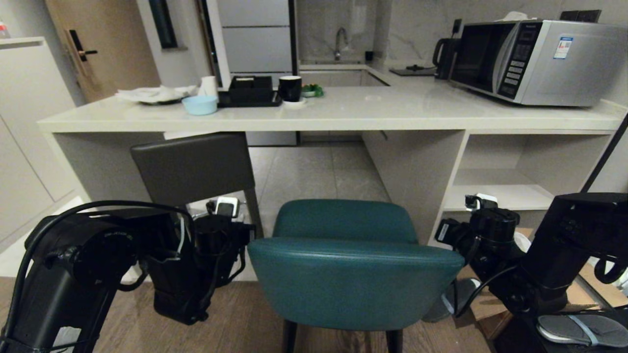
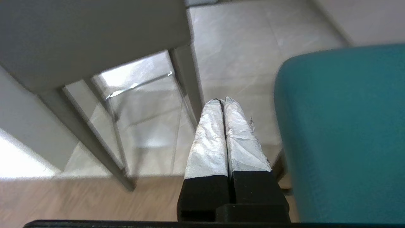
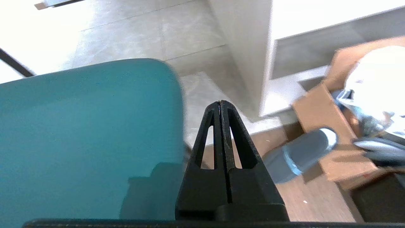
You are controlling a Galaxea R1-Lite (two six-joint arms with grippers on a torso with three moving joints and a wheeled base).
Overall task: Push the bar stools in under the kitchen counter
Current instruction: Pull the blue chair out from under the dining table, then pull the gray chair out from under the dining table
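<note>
Teal stool [image 1: 353, 264] nearest — microwave [image 1: 535, 61] on counter [image 1: 392, 110].

The head view is dim and evenly lit, with soft sheen on the pale off-white stone kitchen counter [image 1: 343, 110] and on the curved back of the teal leather bar stool [image 1: 353, 274]; straight lines bow toward the edges. Both wrist views are brighter. In the left one, the dark grey-brown flat-backed stool [image 2: 91, 34] is smeared and glare bleaches the tiled floor [image 2: 19, 164]. In the right one, the floor's far corner [image 3: 34, 34] is blown out white.
</note>
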